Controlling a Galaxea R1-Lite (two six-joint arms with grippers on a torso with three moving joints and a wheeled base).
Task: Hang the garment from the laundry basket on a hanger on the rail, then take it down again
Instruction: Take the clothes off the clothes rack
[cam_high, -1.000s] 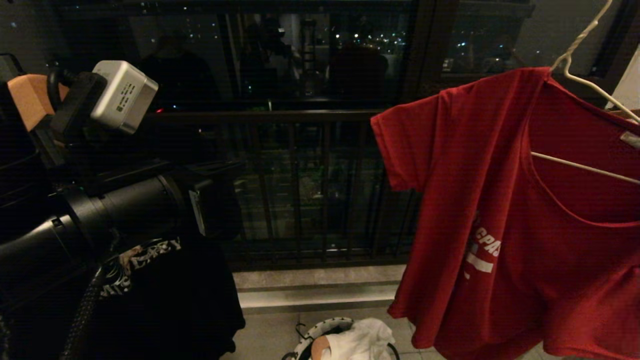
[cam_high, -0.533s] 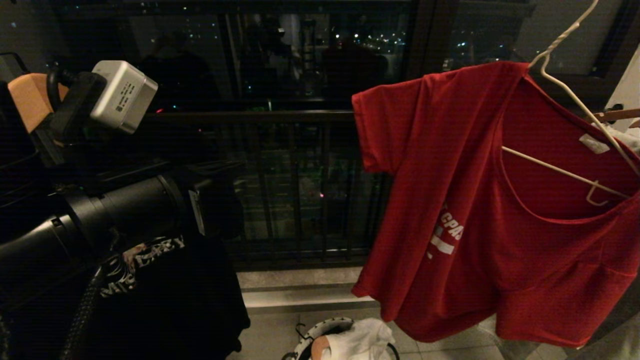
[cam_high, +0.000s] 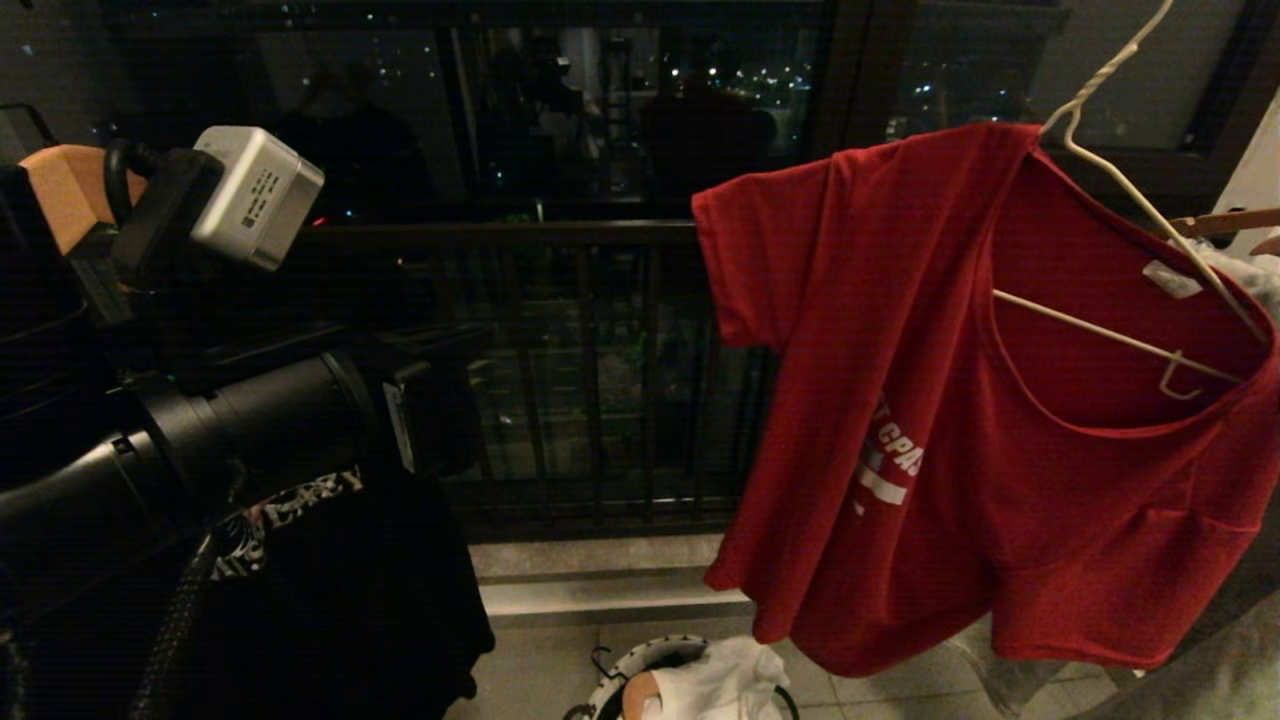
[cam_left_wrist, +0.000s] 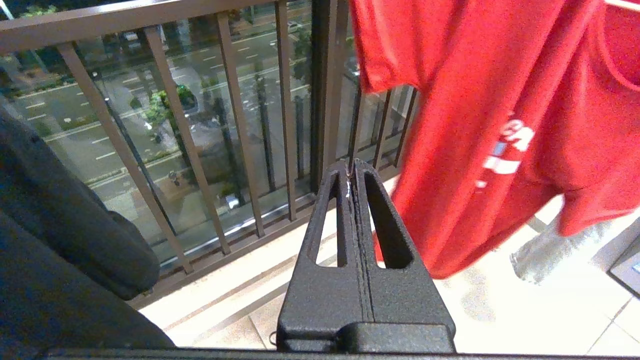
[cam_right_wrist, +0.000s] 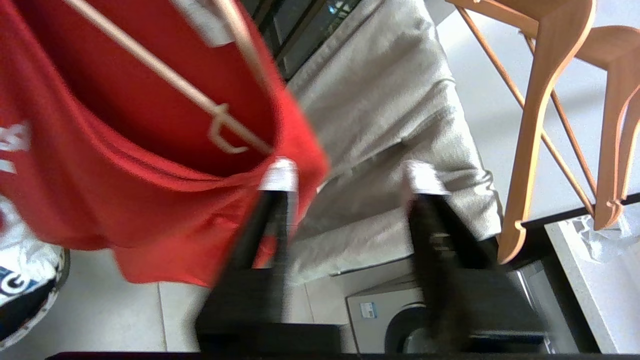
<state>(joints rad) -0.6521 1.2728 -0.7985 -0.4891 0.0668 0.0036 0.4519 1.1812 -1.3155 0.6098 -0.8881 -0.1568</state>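
Dark balcony railing (cam_high: 560, 235) and night-lit glass back the scene, where the red T-shirt (cam_high: 930, 400) hangs on the white wire hanger (cam_high: 1130, 180), its hook running up out of view, well above the laundry basket (cam_high: 640, 665) on the tiled floor. The right gripper (cam_right_wrist: 350, 175) has its jaws spread and empty just beside the shirt's shoulder, while the left gripper (cam_left_wrist: 351, 172), nearly closed, points at the railing. One fingertip (cam_right_wrist: 280, 175) lies against the fabric, so a careless withdrawal could drag the shirt sideways off the tilted hanger, I judge.

Dark balcony railing (cam_high: 560, 235), pale tiled floor (cam_left_wrist: 525, 320)
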